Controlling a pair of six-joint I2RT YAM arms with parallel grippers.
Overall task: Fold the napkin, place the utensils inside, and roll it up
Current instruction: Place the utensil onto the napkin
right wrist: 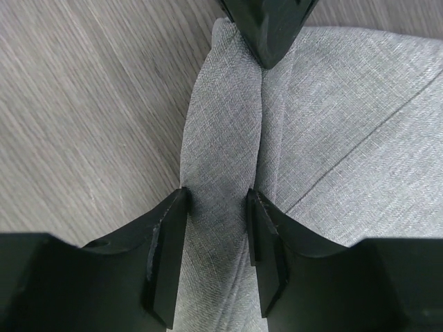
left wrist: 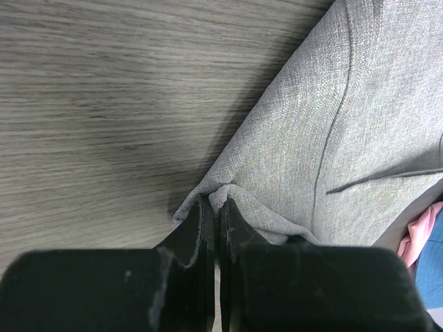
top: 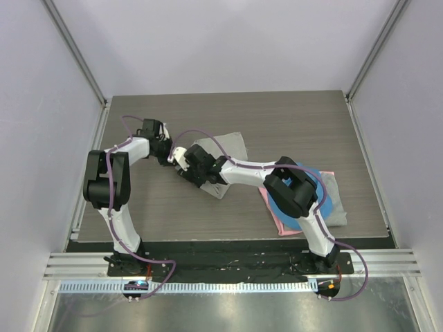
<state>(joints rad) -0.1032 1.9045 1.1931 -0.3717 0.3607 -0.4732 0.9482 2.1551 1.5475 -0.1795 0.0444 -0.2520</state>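
Note:
The light grey napkin [top: 225, 146] lies folded in the middle of the table, with a raised ridge along its left edge. My left gripper [top: 166, 151] is shut on the napkin's left corner, and the cloth [left wrist: 332, 124] bunches at its tips [left wrist: 216, 200]. My right gripper [top: 181, 160] sits just right of the left one. Its jaws [right wrist: 216, 197] stand narrowly apart, pressed on both sides of the ridge of cloth [right wrist: 221, 138]. The left gripper's black fingertips [right wrist: 266, 34] pinch the far end of the same ridge. The spoon is out of view.
A blue cloth [top: 308, 197] lies on a pink cloth [top: 280, 223], beside another grey cloth [top: 336, 207], at the right front of the table. Bare wood table [top: 138, 207] lies left of the napkin. Grey walls stand on three sides.

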